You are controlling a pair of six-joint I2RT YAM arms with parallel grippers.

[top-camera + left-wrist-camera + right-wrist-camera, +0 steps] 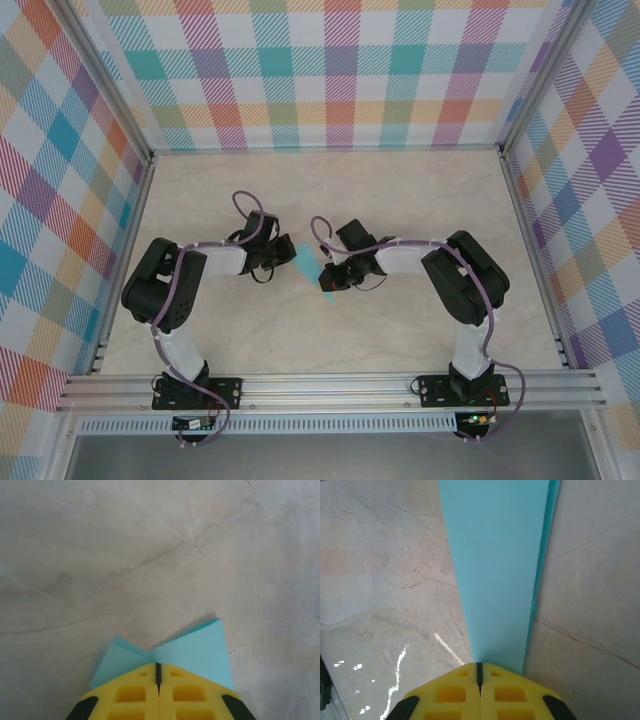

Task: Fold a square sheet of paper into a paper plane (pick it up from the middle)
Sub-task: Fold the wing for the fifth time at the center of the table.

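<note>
Top external: left hand (pixel 283 261) and right hand (pixel 329 281), both closed, touch the paper plane (pixel 305 263); open tabletop (pixel 400 190) surrounds its edges.

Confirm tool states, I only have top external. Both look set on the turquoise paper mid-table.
Observer: Left wrist view: left tool is shut, fingers together, tips at the folded turquoise paper.
Operator: Right one?
Observer: Right tool is shut too, tips at the paper's near end; a long straight panel runs away from it.
Operator: Any layering?
Observer: Yes, by the left tool two flaps meet in a V at the tips. Pinching or just pressing, I can't tell.
</note>
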